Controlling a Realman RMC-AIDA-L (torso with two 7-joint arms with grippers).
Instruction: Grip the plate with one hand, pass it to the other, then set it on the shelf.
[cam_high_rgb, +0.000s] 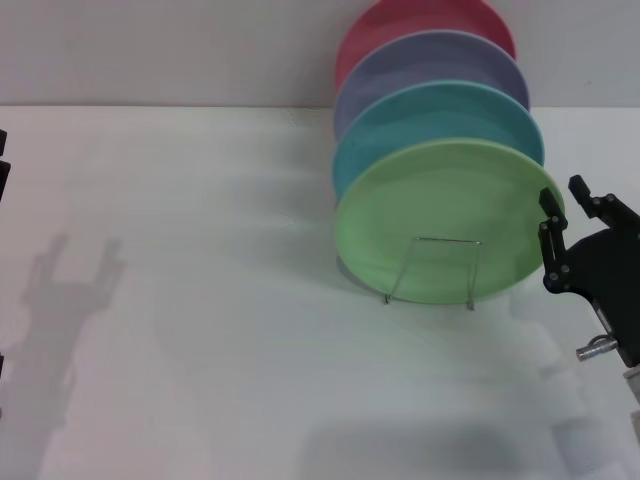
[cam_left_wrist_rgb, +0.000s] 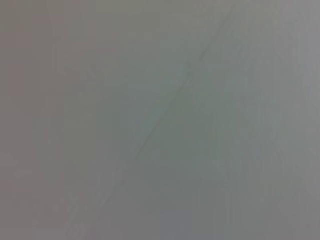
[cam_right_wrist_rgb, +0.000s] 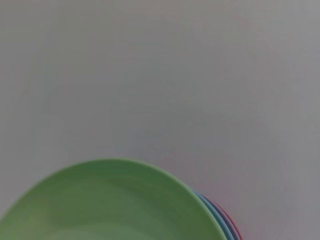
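The light green plate (cam_high_rgb: 440, 200) stands upright at the front of the wire shelf (cam_high_rgb: 445, 241), whose loop shows in front of it. The plate also fills the lower part of the right wrist view (cam_right_wrist_rgb: 110, 205). My right gripper (cam_high_rgb: 563, 195) is at the plate's right rim with its fingers nearly closed; one finger (cam_high_rgb: 549, 235) lies against or just beside the rim. Of my left gripper only black slivers (cam_high_rgb: 3, 170) show at the left edge of the head view. The left wrist view shows only a blurred grey surface.
Behind the green plate stand a teal plate (cam_high_rgb: 440, 112), a lavender plate (cam_high_rgb: 440, 60) and a red plate (cam_high_rgb: 400, 25) in a row on the same rack. The white table (cam_high_rgb: 200, 300) stretches to the left, with an arm's shadow on it.
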